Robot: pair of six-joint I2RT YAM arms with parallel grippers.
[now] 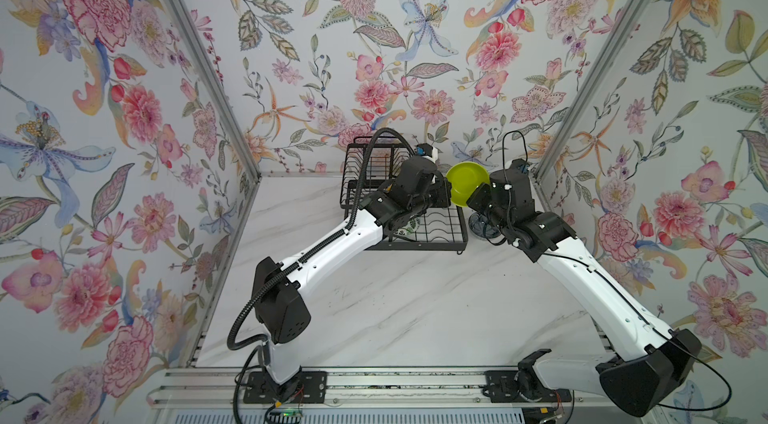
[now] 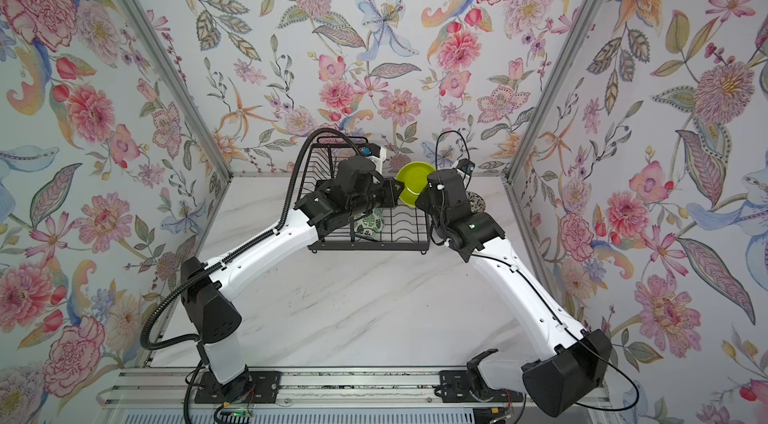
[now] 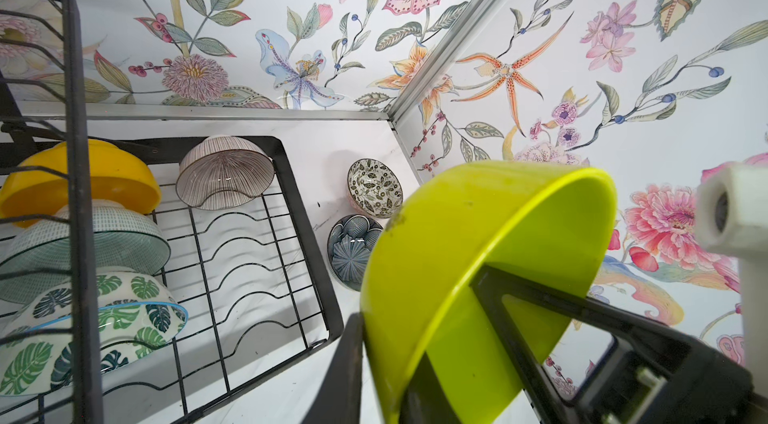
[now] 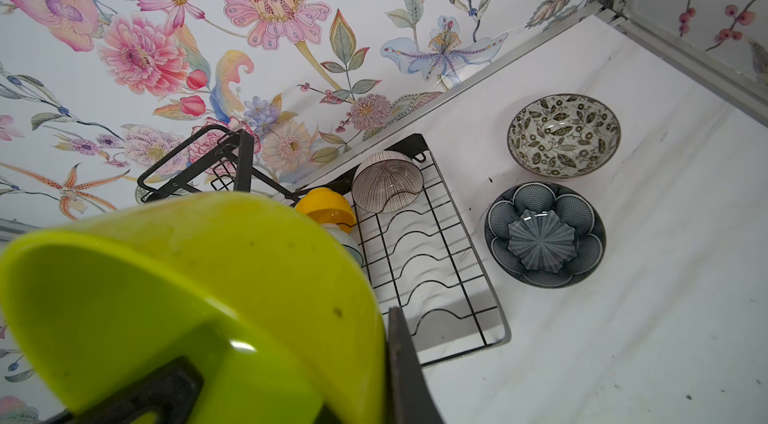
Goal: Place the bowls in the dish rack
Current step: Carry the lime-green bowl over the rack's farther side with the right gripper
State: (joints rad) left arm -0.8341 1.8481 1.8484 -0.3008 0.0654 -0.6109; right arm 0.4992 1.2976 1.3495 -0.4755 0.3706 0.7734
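The lime green bowl [image 1: 465, 183] [image 2: 415, 183] hangs tilted in the air beside the far right end of the dish rack [image 1: 453, 235] [image 3: 291, 176], held by my right gripper. My left gripper [image 1: 446, 189] [image 3: 386, 351] is closing on its wall, one finger outside and one inside. Opposite it, my right gripper [image 1: 478, 197] [image 4: 291, 343] is shut on the same bowl [image 4: 187, 284]. The rack holds a yellow bowl [image 3: 83, 181], a pale aqua bowl [image 3: 95, 243], a green-leaf bowl [image 3: 116, 318] and a pink-brown ribbed bowl [image 3: 224, 172].
Two bowls sit on the marble table to the right of the rack: a black-and-white patterned bowl [image 4: 563, 135] nearer the back wall and a dark blue floral bowl [image 4: 544, 235] in front of it. The rack's raised basket [image 1: 374, 160] stands at the back left. Floral walls close three sides.
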